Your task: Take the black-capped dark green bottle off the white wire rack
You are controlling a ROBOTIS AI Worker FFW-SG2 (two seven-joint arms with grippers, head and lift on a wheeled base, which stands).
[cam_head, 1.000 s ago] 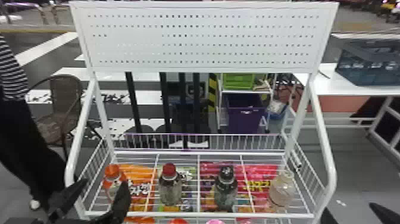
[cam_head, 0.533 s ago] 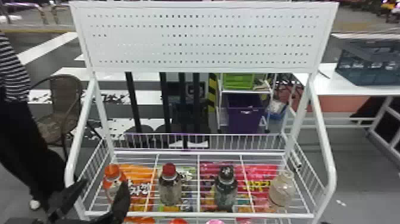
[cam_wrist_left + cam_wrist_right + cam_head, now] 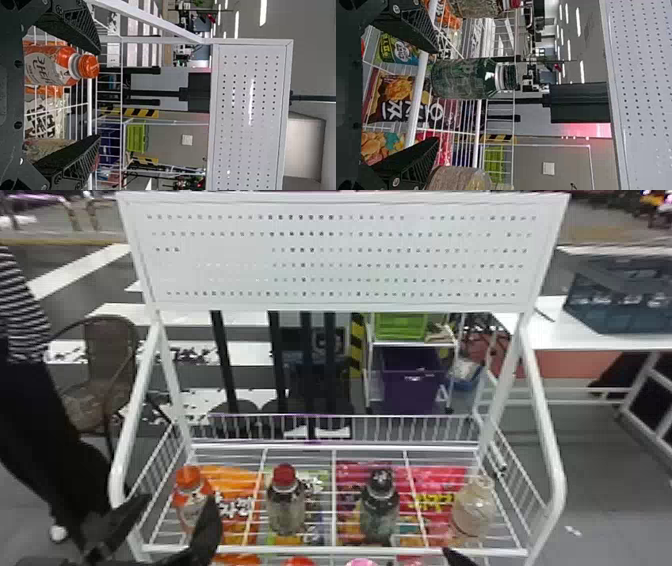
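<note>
The black-capped dark green bottle stands upright on the white wire rack, between the red-capped and pale bottles. In the head view the right gripper shows a fingertip at the bottom edge, right of and nearer than the green bottle. From the right wrist view, the right gripper is open, with the green bottle ahead between the lines of its fingers, not gripped. My left gripper is parked open at the rack's front left, by the orange-capped bottle; in its wrist view the left gripper holds nothing.
Also on the rack stand an orange-capped bottle, a red-capped bottle and a pale bottle. Snack bags lie below the wires. White side rails and a perforated board frame the rack.
The right gripper has moved left in the head view, from the bottom right corner to beside the rack's front edge. The left gripper and the bottles have stayed where they were.
</note>
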